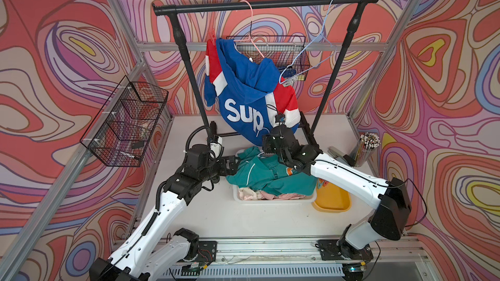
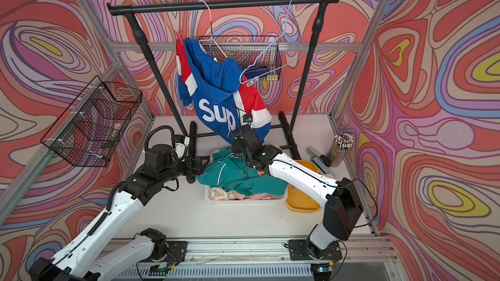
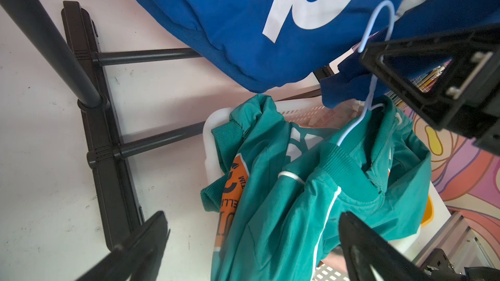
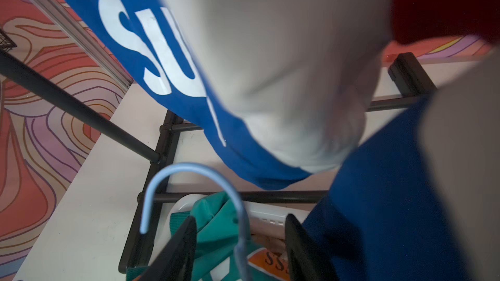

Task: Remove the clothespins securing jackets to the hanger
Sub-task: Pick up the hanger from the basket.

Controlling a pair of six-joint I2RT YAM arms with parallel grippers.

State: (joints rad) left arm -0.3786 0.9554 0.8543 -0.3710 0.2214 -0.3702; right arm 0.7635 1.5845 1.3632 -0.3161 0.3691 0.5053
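The left gripper (image 3: 254, 247) has its fingers (image 3: 151, 236) spread as wide as they go and holds nothing. It sits just beside the teal jacket (image 3: 311, 198), at the left rim of the white basket (image 1: 273, 201). The right gripper (image 4: 238, 250) points down over the same jacket with its fingers (image 4: 178, 247) roughly half parted. The stem of the light blue hanger (image 4: 189, 167) runs between them with a gap on either side, so nothing is pinched.

The hooded jacket (image 1: 251, 95) hangs low from the pink hanger (image 1: 250, 22) on the rack rail (image 1: 265, 4), and its hem crowds the right wrist. The rack's black feet take up the back of the table (image 1: 216, 225), while only the front strip lies bare.

1 coral-red clothespin (image 1: 213, 35) grips the hooded jacket's shoulder at the pink hanger's left end. 1 grey clothespin (image 1: 288, 83) sits on the low end of the bare blue hanger (image 1: 322, 36).

The white basket, mid-table, holds the teal jacket on top of the pink jacket (image 1: 270, 195). A yellow tray (image 1: 335, 201) touches its right side, partly hidden by the right arm. The side wire basket (image 1: 124, 122) and the back wire basket (image 1: 270, 50) hold small things I cannot make out. A clear cup of pencils (image 1: 365, 147) stands at the table's right edge
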